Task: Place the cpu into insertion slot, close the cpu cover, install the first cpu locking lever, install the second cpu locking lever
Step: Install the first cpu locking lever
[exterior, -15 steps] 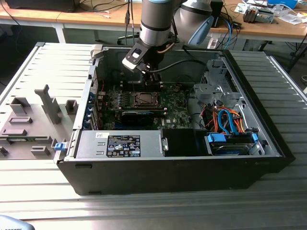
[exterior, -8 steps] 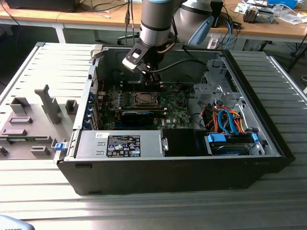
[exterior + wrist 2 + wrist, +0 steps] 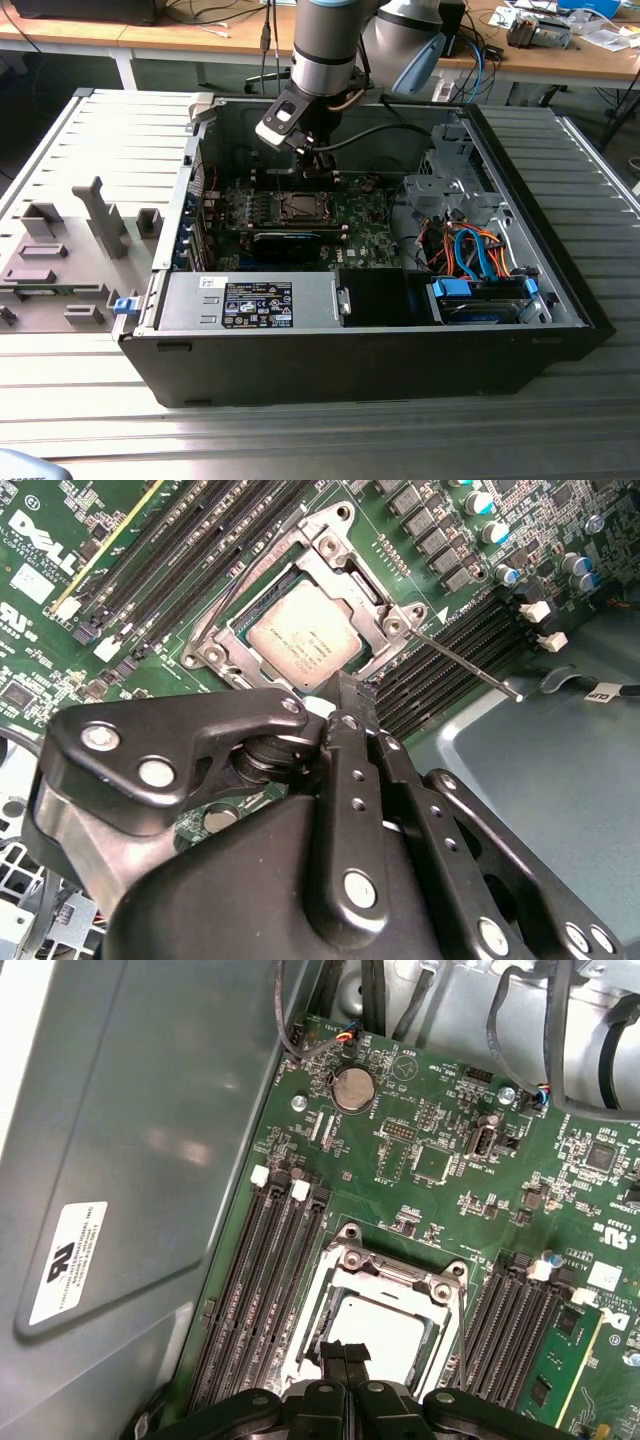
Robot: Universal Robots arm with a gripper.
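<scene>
Two steps look done, with the cpu seated in the insertion slot under the lowered cpu cover, one locking lever probably unlatched, and the pincer pressed together, empty, at the socket's edge.

Arm: held nearly upright in the exterior view, extended down from above.
Gripper: pointed straight downward below the wrist, black linkages drawn inward.
Fingers: closed, tips pressed flat together in both wrist views.
</scene>
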